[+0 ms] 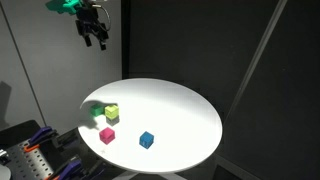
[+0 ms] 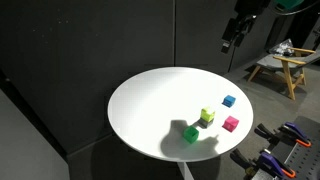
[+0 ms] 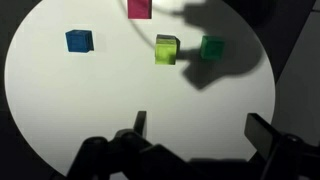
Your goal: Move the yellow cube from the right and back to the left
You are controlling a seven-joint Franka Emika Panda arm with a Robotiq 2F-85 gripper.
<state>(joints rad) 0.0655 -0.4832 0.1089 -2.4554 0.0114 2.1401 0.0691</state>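
The yellow cube (image 1: 111, 113) (image 2: 207, 116) (image 3: 166, 49) sits on a grey cube on the round white table (image 1: 170, 105) (image 2: 150, 100) (image 3: 80, 100), between a green cube (image 1: 97, 112) (image 2: 190, 134) (image 3: 212, 47) and a pink cube (image 1: 107, 135) (image 2: 231, 124) (image 3: 139, 8). A blue cube (image 1: 146, 140) (image 2: 229, 101) (image 3: 79, 41) lies apart from them. My gripper (image 1: 95, 38) (image 2: 233, 38) (image 3: 197, 128) hangs high above the table, open and empty, well clear of all cubes.
The table is small with dark drop-offs all round its rim. Black wall panels stand behind it. Tools with coloured handles (image 1: 40, 140) (image 2: 285, 135) lie beside the table, and a wooden armchair (image 2: 280, 65) is in the background.
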